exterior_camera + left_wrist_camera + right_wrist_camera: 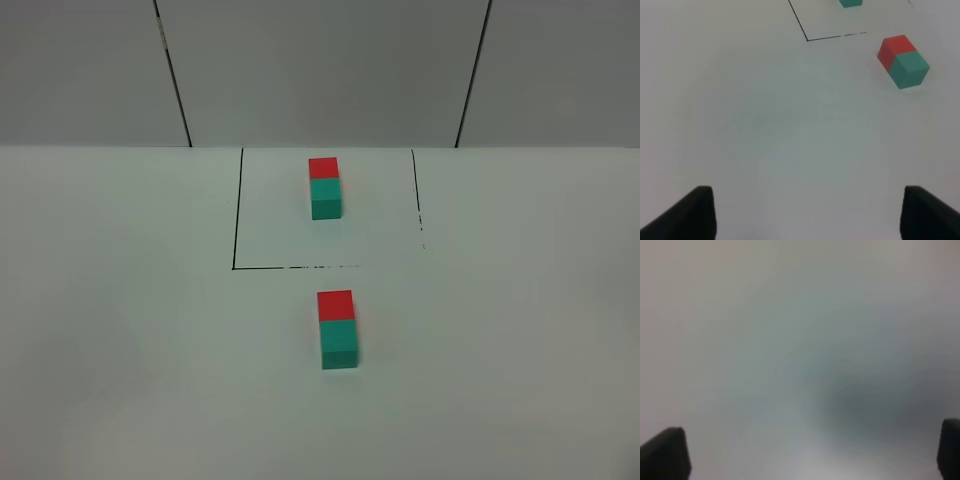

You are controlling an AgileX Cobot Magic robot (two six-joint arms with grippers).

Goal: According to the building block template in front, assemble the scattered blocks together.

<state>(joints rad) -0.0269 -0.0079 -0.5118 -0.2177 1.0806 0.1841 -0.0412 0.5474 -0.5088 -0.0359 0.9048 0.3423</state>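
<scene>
The building block template is a red cube [323, 167] joined to a teal cube [326, 195], standing inside a thin black square outline [234, 220] at the back of the table. In front of the outline, the scattered red block [335, 304] and teal block [340, 345] touch each other in a line, red on the far side. The left wrist view shows this pair, red [895, 47] and teal [910, 70], well ahead of my left gripper [807, 210], which is open and empty. My right gripper [812, 450] is open over bare blurred table. Neither arm appears in the exterior high view.
The white table [120, 330] stretches wide on both sides of the blocks. Grey wall panels [320, 70] rise behind the table's back edge. A corner of the black outline [800, 22] and a bit of the template's teal cube [850, 2] show in the left wrist view.
</scene>
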